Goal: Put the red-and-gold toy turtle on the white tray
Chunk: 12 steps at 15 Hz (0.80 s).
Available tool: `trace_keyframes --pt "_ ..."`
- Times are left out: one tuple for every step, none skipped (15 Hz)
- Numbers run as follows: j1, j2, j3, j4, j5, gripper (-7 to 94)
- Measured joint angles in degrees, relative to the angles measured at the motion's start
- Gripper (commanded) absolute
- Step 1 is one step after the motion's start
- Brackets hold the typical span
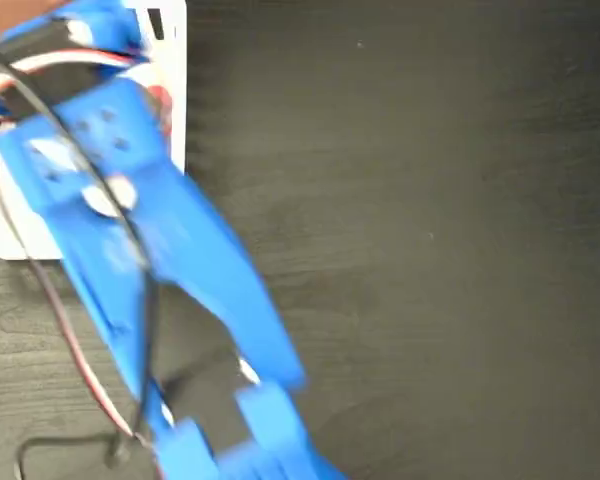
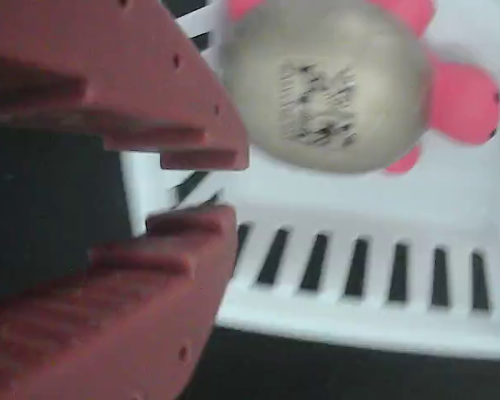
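We judge the red-and-gold toy turtle light, soft and a little slick on its shiny shell, so the best hold would be across the dome's sides. In the wrist view it lies on the white tray, just beyond our gripper, whose fingers stand slightly apart with nothing between them. The fixed view shows what the wrist cannot: the blue arm reaching over the tray's corner, hiding the turtle except, probably, a blurred red sliver.
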Motion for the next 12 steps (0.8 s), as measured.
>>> trace_keyframes --pt "1.4 6.2 6.4 -3.3 -1.5 0" --pt "3.1 14.1 15.0 -7.9 -3.2 0" --pt "4.8 23.8 26.5 -12.5 -5.3 0" --pt "6.1 31.9 35.4 -15.6 -6.7 0" --pt "6.9 38.7 43.0 -17.8 -7.8 0" --pt "8.3 47.6 52.4 -20.4 -8.7 0" --pt "8.9 53.2 57.7 -21.4 -9.2 0" --pt "9.0 61.2 64.9 -21.9 -9.4 0" --pt "8.7 68.0 70.8 -21.9 -9.1 0" --pt "9.8 74.9 77.1 -21.9 -8.8 0" --pt "10.5 80.8 83.3 -21.8 -8.8 0" --pt "10.6 86.1 89.6 -21.5 -9.1 0"
